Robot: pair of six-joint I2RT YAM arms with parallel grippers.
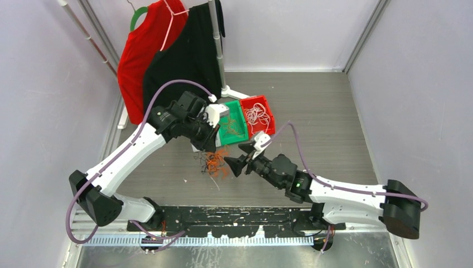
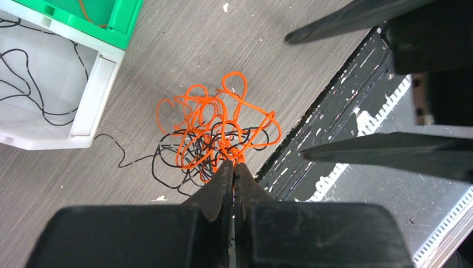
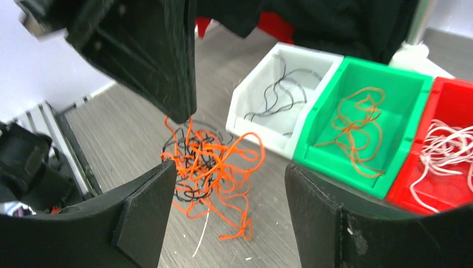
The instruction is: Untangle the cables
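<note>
The cables are a fist-sized snarl (image 1: 215,163) of orange and black wires hanging above the grey table in front of the bins. My left gripper (image 2: 233,163) is shut on an orange strand at the snarl's (image 2: 215,131) near edge. In the right wrist view the snarl (image 3: 209,162) hangs from the left gripper's tip (image 3: 187,117), and a white strand (image 3: 202,234) trails below it. My right gripper (image 3: 231,190) is open, with its fingers on either side of the snarl's lower part and just short of it. In the top view it (image 1: 234,164) sits right of the snarl.
Three bins stand side by side behind the snarl: white (image 3: 262,72) with black wires, green (image 3: 413,100) with orange wires, red (image 3: 446,106) with white wires. A red shirt (image 1: 142,50) and a black shirt (image 1: 189,56) hang on a rack at the back left. The black base plate (image 2: 334,134) lies nearby.
</note>
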